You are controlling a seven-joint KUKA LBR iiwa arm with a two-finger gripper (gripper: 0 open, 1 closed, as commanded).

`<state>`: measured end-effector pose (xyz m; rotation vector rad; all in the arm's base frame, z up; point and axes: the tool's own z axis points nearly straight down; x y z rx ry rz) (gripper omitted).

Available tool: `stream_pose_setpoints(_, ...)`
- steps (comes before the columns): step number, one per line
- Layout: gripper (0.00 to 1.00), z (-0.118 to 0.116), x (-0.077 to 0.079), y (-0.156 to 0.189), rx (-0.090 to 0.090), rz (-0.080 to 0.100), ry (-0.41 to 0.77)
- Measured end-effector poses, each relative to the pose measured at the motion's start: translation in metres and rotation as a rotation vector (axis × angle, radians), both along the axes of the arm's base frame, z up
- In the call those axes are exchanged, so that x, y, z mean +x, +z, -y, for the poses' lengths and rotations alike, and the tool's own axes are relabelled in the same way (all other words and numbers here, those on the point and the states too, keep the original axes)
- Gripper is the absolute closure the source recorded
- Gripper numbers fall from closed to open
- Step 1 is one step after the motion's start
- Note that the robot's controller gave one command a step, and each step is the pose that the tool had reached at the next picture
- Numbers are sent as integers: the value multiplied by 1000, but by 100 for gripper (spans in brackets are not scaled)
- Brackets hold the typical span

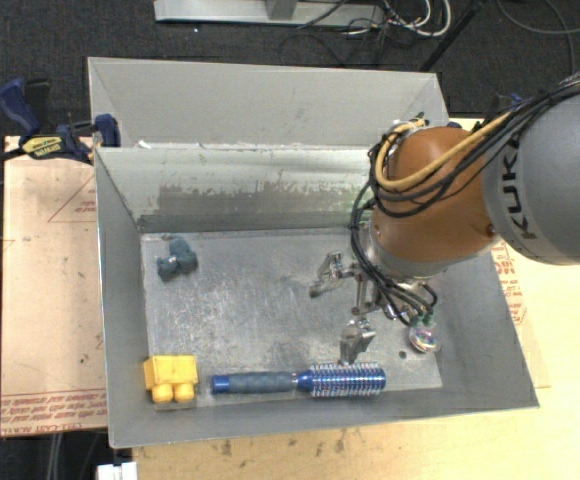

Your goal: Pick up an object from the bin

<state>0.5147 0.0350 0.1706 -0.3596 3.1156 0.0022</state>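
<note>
I am holding my hand (342, 306) spread and empty, just beside the blue plastic hairbrush (300, 382) lying along the near wall of the grey metal bin (260, 298). The hairbrush is probably light and stiff, so grip its slim handle crosswise.

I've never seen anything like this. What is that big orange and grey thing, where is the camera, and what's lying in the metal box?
It is a robot arm, reaching in from the right; the orange cover belongs to it. At its tip is a two-finger gripper, open and holding nothing, over the grey metal bin. The camera looks down from above. In the bin lie a blue hairbrush, a yellow toy block, a small grey-blue piece and a small shiny round thing.
</note>
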Motion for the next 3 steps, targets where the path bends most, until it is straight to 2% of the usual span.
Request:
stream_pose_setpoints(1,0,-27,-19,-87,-1,4,143)
stream_pose_setpoints(2,100,-27,-20,-89,0,1,143)
stream_pose_setpoints(3,100,-30,-7,64,-1,6,148)
